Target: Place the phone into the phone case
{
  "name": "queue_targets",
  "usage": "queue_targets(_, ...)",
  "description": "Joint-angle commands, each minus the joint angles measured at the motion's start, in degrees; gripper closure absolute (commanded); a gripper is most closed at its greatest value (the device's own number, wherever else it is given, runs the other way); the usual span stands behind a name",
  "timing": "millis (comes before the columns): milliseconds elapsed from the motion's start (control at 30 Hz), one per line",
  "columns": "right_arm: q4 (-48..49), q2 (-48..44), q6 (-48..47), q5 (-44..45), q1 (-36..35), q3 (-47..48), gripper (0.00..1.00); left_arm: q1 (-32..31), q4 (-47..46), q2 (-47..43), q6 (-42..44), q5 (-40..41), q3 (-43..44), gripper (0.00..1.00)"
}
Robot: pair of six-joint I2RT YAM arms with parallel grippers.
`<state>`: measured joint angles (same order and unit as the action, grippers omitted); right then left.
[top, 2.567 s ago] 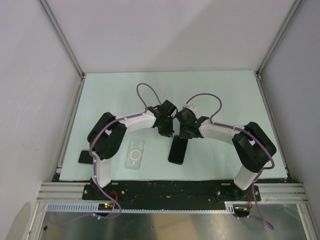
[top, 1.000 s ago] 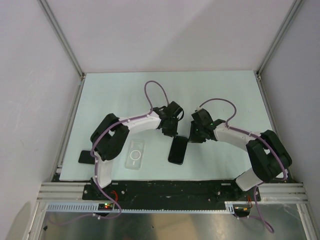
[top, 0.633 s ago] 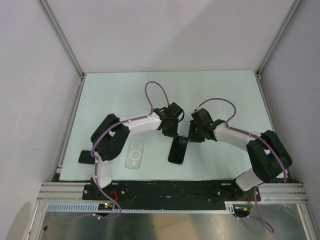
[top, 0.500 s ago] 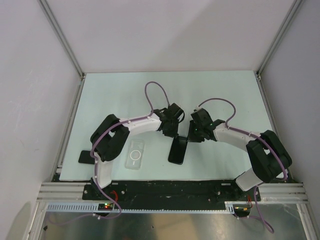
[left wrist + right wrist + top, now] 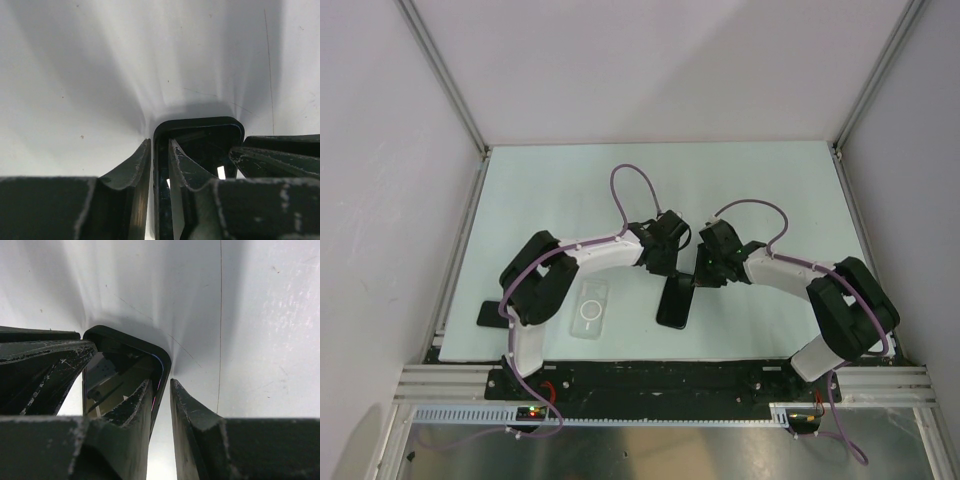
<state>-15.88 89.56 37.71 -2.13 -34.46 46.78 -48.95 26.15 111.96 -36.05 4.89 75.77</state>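
- The phone (image 5: 673, 305) was seen near the middle of the table (image 5: 770, 200), with its far end between the two grippers.
- Its left edge was at the fingers of the part-open left gripper (image 5: 159, 150).
- Its right edge was at the fingers of the part-open right gripper (image 5: 161, 385).
- The clear case (image 5: 590, 307) was laid flat left of the phone, not touching it.

The thin black phone (image 5: 674, 305) rests glossy screen up, its long side pointing away from the arms. The clear phone case (image 5: 590, 309), white ring showing, lies flat to its left, apart.
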Motion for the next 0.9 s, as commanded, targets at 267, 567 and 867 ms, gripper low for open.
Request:
queue_targets(267, 1.3, 2.6, 2.9, 3.6, -2.8, -3.7, 0.78, -0.1, 6.5, -1.1, 1.2, 1.7, -0.4, 0.76)
queue_targets(567, 2.2, 6.4, 4.4, 6.3, -3.5, -7.1, 0.87, 0.0, 6.6, -1.6, 1.3, 0.8, 1.5, 0.75)
queue_targets(867, 2.9, 2.9, 3.6, 5.8, -3.2, -7.0, 0.79, 0.4, 6.7, -5.8, 0.9, -1.4, 2.3, 0.68)
